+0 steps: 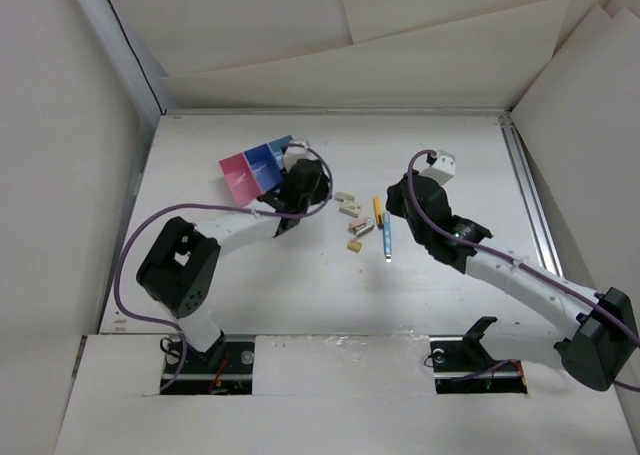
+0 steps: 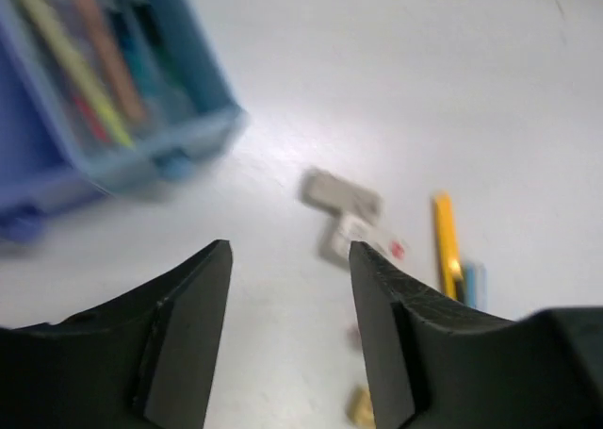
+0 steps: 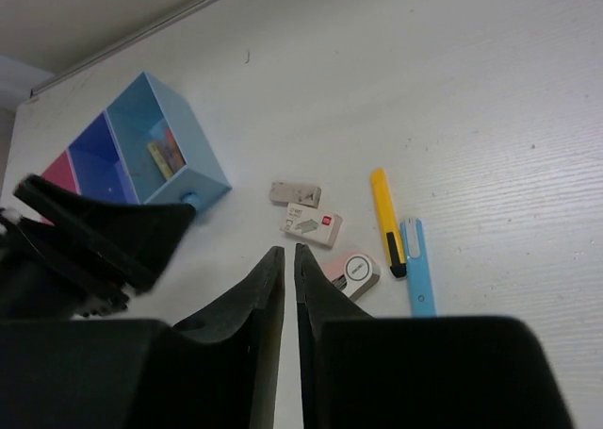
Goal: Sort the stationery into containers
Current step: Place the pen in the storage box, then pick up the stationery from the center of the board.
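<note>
With the left end effector spread empty, widen the almost pressed-together right end effector, then straddle the slim yellow pen crosswise.

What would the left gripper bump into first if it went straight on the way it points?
Most likely bare table: the left gripper points at white surface. The beige erasers lie slightly right of that line, the light blue tray left. Depth is unclear in this blurred view.

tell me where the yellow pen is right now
In the top view, the yellow pen lies on the table slightly right of centre. The blue pen is at its near end and the eraser blocks are just to its left.
</note>
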Motion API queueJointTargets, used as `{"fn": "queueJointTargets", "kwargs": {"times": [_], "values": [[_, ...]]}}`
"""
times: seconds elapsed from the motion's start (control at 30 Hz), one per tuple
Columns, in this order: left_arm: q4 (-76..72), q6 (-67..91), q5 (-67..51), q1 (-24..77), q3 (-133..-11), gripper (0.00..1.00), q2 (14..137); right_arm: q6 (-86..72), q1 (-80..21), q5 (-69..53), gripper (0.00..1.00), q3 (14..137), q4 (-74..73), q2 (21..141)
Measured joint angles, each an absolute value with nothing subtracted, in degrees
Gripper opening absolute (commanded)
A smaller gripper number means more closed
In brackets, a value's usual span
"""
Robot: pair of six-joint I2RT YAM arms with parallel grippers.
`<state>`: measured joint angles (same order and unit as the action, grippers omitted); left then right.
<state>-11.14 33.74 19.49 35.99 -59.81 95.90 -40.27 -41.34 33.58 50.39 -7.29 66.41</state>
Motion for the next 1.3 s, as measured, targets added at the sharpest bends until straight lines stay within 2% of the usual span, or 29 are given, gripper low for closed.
{"fn": "queueJointTargets", "kwargs": {"times": [0.07,0.1,0.17,0.23,0.27,0.4,0.6,0.77,0.9,0.93,1.07,1.23,1.3], "values": [[-12.3,33.2,19.1,41.3,-57.6,0.59,94.5,-40.3,-41.3,33.9,0.13,50.4,-7.3,66.1],[-12.7,32.8,18.8,44.0,-56.3,0.66,93.9,-40.3,-41.3,34.1,0.13,50.4,-7.3,65.8],[-13.2,32.3,17.9,48.5,-53.8,0.75,92.9,-40.4,-41.3,34.6,0.20,50.4,-7.3,65.3],[-13.6,32.1,16.6,51.0,-51.1,0.79,92.1,-40.6,-41.3,35.2,0.27,50.4,-7.3,64.9],[-13.7,31.9,15.8,51.4,-50.1,0.79,91.9,-40.7,-41.3,35.6,0.34,50.4,-7.3,64.7],[-13.8,31.9,14.4,51.9,-46.7,0.79,91.7,-40.8,-41.3,36.3,0.43,50.4,-7.3,64.4],[-13.0,30.0,17.1,57.6,-48.8,0.79,93.9,-40.8,-41.3,36.5,0.43,50.4,-7.3,64.4],[-12.8,28.5,18.0,58.8,-51.9,0.72,98.9,-40.8,-41.3,36.5,0.43,50.4,-7.3,64.4],[-11.7,27.3,19.1,58.4,-53.9,0.62,102.7,-40.8,-41.3,36.5,0.43,50.4,-7.3,64.4],[-11.7,27.0,19.7,58.4,-54.4,0.55,103.1,-40.8,-41.3,36.5,0.43,50.4,-7.3,64.4],[-11.1,25.9,20.3,58.4,-55.5,0.53,104.1,-40.8,-41.3,36.5,0.41,50.4,-7.3,64.4],[-11.2,24.8,20.7,58.4,-56.5,0.24,105.2,-40.8,-41.3,36.5,0.41,50.4,-7.3,64.4],[-11.1,24.7,20.8,58.4,-56.7,0.20,105.3,-40.8,-41.3,36.5,0.41,50.4,-7.3,64.4]]}}
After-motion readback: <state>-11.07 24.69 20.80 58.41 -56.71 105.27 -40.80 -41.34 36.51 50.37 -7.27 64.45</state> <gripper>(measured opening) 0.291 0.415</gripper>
